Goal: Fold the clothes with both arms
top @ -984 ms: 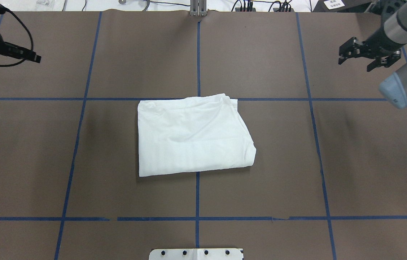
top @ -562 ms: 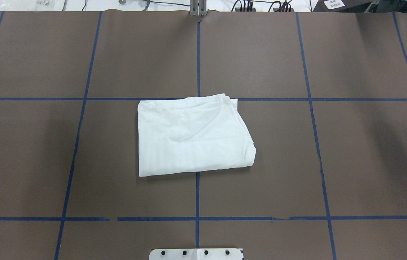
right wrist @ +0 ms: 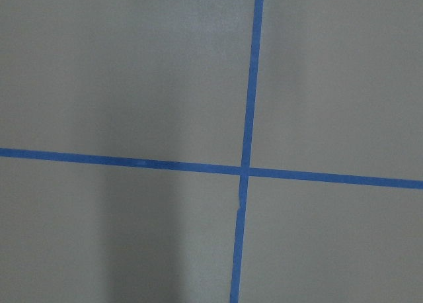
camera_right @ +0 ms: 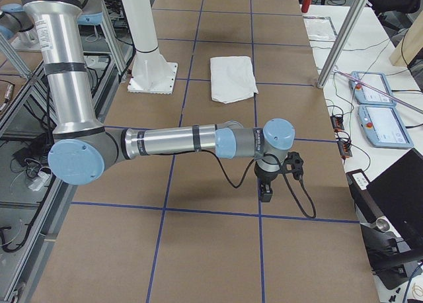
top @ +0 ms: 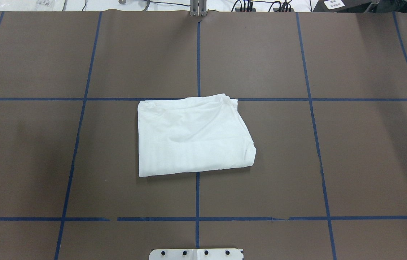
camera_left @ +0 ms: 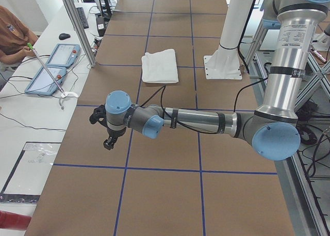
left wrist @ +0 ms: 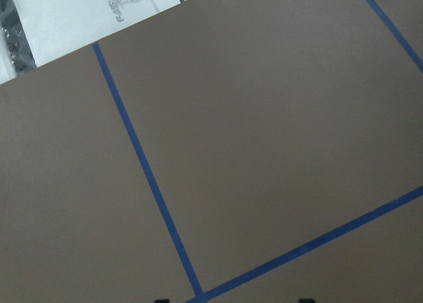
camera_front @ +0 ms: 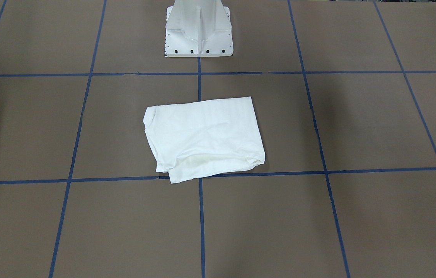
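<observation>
- The white T-shirt (top: 192,135) lies folded into a compact rectangle at the middle of the brown counter (top: 333,162), near the white pedestal (camera_front: 198,34).
- The left end effector (camera_left: 107,140) and right end effector (camera_right: 268,192) hang over bare counter at opposite ends, well apart from the shirt. Their fingers are parted; no cloth hangs from either.
- The fabric looks light, soft and limp. Its layers would likely slide unless both arms pinch stacked corners along a folded edge.
</observation>
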Tool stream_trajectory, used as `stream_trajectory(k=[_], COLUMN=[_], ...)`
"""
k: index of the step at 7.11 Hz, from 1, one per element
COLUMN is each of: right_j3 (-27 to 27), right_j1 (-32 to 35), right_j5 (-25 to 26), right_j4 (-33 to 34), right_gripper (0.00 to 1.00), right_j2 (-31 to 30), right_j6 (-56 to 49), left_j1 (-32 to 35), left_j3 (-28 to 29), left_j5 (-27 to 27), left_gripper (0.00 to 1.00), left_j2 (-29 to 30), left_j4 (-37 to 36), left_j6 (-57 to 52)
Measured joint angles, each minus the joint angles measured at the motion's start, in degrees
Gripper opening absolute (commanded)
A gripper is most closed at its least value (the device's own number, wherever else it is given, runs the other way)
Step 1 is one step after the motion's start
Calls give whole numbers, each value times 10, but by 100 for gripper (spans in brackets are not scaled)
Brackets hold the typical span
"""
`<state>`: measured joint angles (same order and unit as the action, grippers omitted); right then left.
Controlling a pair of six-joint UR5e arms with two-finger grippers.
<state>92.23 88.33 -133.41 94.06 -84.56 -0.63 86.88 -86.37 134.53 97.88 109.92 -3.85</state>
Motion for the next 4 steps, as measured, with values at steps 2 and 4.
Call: stream_trajectory(k=[2, 4], right_j3=[17, 13], right_j1=[-1, -14], right_j5=[-1, -4], right_j4=[1, 1], right_gripper=[100, 100], right_j2=[-12, -11], right_j6=[-4, 0], left_j1=[1, 0], left_j3=[-14, -18], left_j5=[0, -2], left_gripper=[99, 100], left_j2=[-1, -2], left_j4=[-34, -52], left_j6=[20, 31])
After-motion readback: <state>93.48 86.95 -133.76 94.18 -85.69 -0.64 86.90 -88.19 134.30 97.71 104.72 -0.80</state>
